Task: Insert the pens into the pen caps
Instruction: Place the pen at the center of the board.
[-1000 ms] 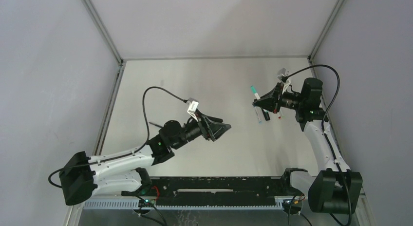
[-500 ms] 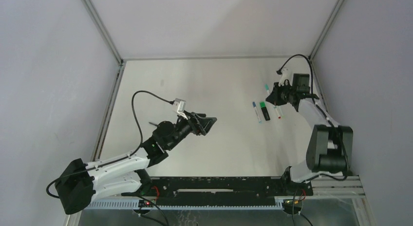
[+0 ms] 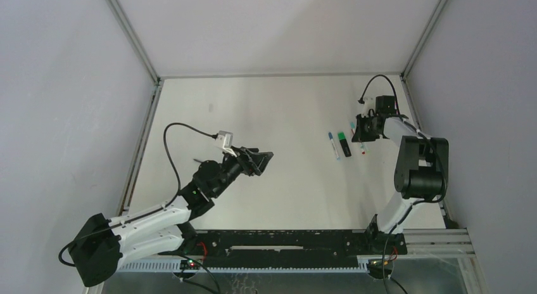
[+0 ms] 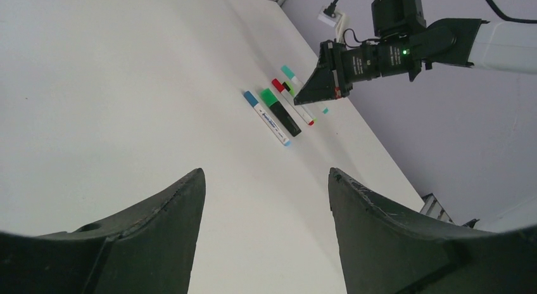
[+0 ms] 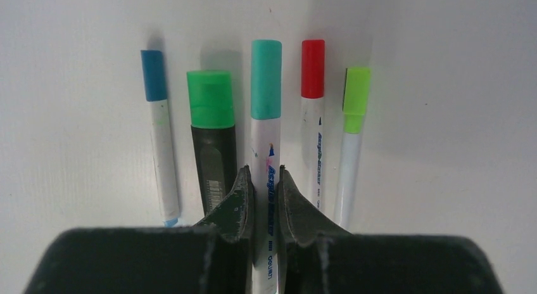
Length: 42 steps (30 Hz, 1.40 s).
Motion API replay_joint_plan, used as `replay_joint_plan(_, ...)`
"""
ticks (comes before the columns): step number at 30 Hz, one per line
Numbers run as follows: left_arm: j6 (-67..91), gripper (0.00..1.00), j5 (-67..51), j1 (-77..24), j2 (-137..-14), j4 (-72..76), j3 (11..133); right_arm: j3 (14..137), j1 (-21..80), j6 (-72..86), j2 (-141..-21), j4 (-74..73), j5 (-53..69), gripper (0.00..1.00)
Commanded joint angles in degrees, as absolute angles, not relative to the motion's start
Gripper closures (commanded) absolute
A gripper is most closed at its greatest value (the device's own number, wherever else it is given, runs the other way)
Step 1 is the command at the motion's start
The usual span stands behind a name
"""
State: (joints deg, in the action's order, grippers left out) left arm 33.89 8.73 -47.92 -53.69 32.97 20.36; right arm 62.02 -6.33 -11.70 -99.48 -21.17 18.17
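Currently, the right tool point(image 5: 265, 178) is clamping the teal-capped pen point(image 5: 265, 132) within the row of capped pens point(image 5: 212, 154) on the surface point(image 4: 126, 85); the left tool point(image 4: 266, 172) is hovering, jaws apart.

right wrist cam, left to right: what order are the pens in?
blue-capped pen → green-capped black marker → teal-capped pen → red-capped pen → lime-capped pen

Left end effector point(image 4: 266, 173) agape, raised and forward — right end effector point(image 5: 263, 171) low, far out, nearly closed.
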Motion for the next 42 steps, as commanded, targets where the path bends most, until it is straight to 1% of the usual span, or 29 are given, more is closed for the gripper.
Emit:
replay_joint_plan(1,32.24,0.25,9.12,-46.88,-52.13,35.43,19.11,64.78,-6.59,-13.4,-100.54,-23.48,17.32,0.85)
replay_joint_plan(11,31.91,0.25,9.22,-45.7,-50.73,32.95,19.67,66.38,-6.59,-13.49,-102.7,-25.84,19.01,0.81)
replay_joint_plan(18,31.71,0.25,9.18,-45.27,-50.27,31.59,20.51,66.72,-6.59,-13.43,-102.19,-26.43,19.6,0.74)
replay_joint_plan(28,31.12,0.25,9.13,-44.35,-50.27,29.56,21.85,66.84,-6.59,-13.37,-101.36,-26.68,20.08,0.71)
replay_joint_plan(36,29.84,0.24,9.14,-43.07,-50.46,26.67,23.98,66.83,-6.76,-14.6,-97.41,-27.32,21.33,0.7)
replay_joint_plan(42,26.57,0.22,9.52,-39.35,-51.53,20.19,28.89,67.6,-7.36,-18.25,-90.58,-30.67,27.68,0.7)
